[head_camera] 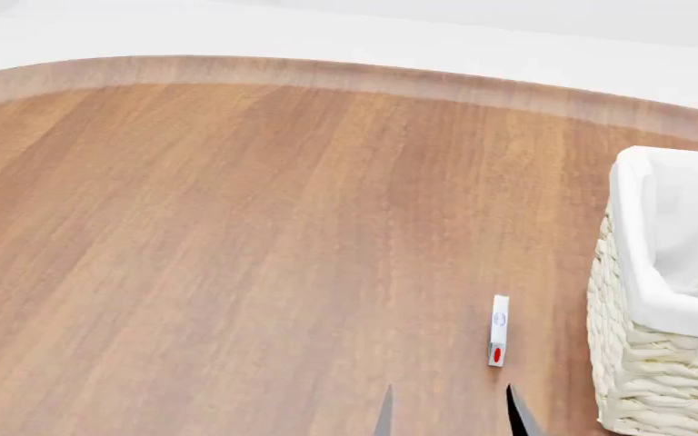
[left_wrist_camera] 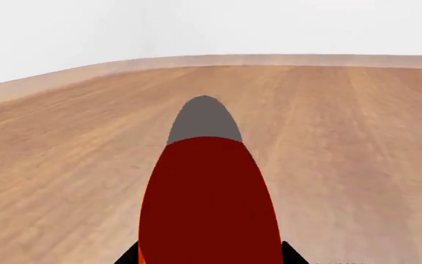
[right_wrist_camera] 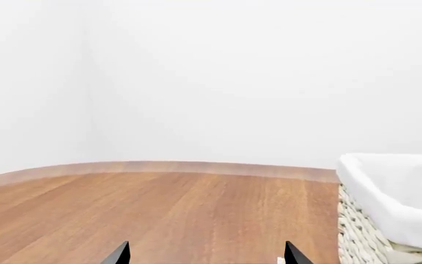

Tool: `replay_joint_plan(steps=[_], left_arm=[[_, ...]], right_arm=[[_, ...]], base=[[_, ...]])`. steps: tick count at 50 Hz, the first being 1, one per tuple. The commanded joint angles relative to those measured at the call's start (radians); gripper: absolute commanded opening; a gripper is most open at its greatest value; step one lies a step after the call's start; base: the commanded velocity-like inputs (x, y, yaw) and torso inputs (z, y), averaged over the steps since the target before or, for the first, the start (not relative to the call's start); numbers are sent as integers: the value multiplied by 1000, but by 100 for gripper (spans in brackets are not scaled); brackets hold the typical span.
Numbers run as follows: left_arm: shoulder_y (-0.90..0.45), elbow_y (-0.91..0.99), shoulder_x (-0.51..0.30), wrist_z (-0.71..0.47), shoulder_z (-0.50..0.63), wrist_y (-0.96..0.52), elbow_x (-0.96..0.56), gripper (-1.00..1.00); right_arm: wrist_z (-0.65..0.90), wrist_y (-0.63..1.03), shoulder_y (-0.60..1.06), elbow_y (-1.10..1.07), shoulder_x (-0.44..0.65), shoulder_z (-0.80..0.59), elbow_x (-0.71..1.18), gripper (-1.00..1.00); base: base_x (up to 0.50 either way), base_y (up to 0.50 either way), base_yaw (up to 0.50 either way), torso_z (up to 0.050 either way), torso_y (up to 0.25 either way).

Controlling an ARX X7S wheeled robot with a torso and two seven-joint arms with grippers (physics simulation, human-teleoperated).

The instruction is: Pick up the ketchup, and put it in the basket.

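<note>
In the left wrist view the ketchup (left_wrist_camera: 207, 198) fills the middle: a dark red bottle with a grey-looking cap pointing away over the wooden table. My left gripper (left_wrist_camera: 209, 257) is shut on it, with a dark fingertip showing on each side of the body. The left gripper is out of the head view. The basket (head_camera: 640, 272), cream wicker with a white liner, stands at the table's right edge and also shows in the right wrist view (right_wrist_camera: 387, 192). My right gripper (head_camera: 453, 416) is open and empty just left of the basket; it also shows in the right wrist view (right_wrist_camera: 205, 257).
A small flat white box with a red mark (head_camera: 498, 342) lies on the wooden table (head_camera: 228, 254) just beyond the right gripper's fingertips, left of the basket. The table's curved far edge meets a white wall.
</note>
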Motion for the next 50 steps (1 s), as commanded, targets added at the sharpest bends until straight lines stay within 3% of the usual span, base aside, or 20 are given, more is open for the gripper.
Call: replay_joint_plan(steps=[1, 13, 15, 17, 23, 31, 35, 41, 50], left_arm=[[-37, -82, 12, 20, -38, 27, 35, -100], [-37, -81, 20, 47, -122, 7, 87, -100], [-20, -13, 22, 25, -120, -40, 90, -100], [82, 287, 21, -75, -100, -255, 119, -100], [184, 896, -5, -146, -73, -709, 32, -100], [95, 1322, -71, -185, 18, -1103, -50, -100], [-8, 1383, -85, -199, 69, -1238, -64, -100], [-195, 1333, -72, -112, 189, -1352, -82, -100], [-435, 1162, -8, -24, 304, -1391, -63, -100]], right_arm=[[3, -1, 0, -2, 4, -1, 7, 100], [5, -6, -1, 4, 7, -8, 8, 100], [5, -7, 0, 5, 7, -8, 10, 100], [5, -7, 1, 8, 6, -11, 9, 100], [5, -8, 2, 10, 9, -13, 11, 100], [7, -11, 2, 16, 10, -14, 15, 100], [6, -14, 3, 22, 10, -16, 15, 100], [2, -20, 6, 36, 10, -19, 21, 100], [6, -17, 7, 27, 17, -11, 32, 100]], base=[[0, 0, 0, 0, 0], [0, 0, 0, 0, 0], [0, 0, 0, 0, 0], [0, 0, 0, 0, 0], [0, 0, 0, 0, 0], [0, 0, 0, 0, 0], [0, 0, 0, 0, 0], [0, 0, 0, 0, 0], [0, 0, 0, 0, 1]])
